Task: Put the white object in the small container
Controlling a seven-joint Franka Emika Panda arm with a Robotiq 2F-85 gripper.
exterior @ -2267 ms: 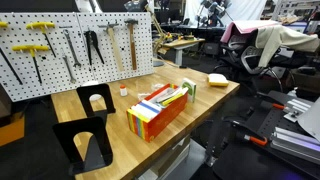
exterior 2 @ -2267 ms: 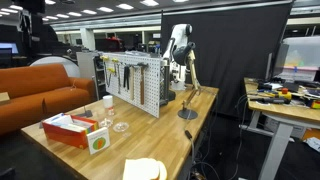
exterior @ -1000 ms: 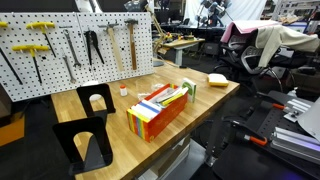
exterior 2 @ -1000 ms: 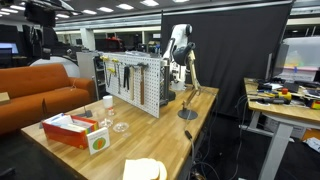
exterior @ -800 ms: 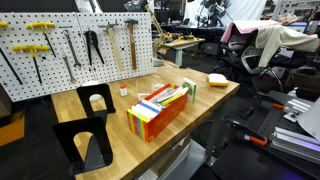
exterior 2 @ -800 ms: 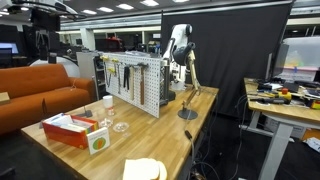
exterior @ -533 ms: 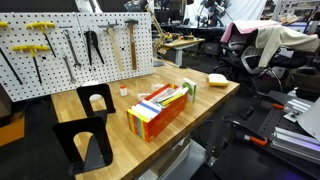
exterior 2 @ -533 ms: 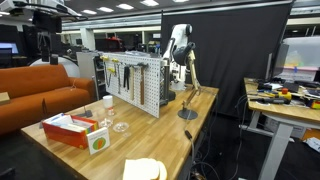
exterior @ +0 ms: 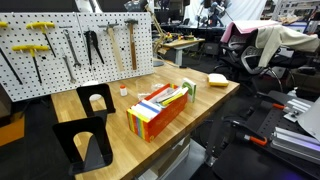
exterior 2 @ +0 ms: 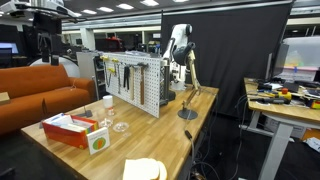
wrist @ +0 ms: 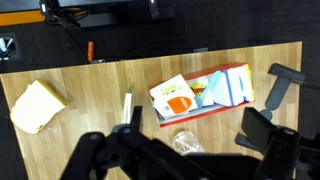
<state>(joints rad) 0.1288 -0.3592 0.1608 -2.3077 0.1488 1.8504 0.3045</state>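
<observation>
The tiny white bottle with a red end (exterior: 124, 90) stands on the wooden table (exterior: 225, 92) near the pegboard; it also shows in an exterior view (exterior 2: 108, 102). A small clear container (wrist: 185, 143) sits beside the multicoloured box (wrist: 200, 95), and shows in an exterior view (exterior 2: 120, 126). My gripper (wrist: 190, 156) hangs high above the table, open and empty, with the clear container showing between its dark fingers. The white bottle does not show in the wrist view.
A pale yellow sponge block (exterior: 217, 78) lies near the table's corner and shows in the wrist view (wrist: 36, 106). Two black stands (exterior: 95, 100) (exterior: 85, 142) sit at one end. A pegboard with tools (exterior: 70, 45) backs the table. A thin pale-green item (wrist: 127, 106) is beside the box.
The arm high above the table has shifted slightly. Nothing on the table has moved.
</observation>
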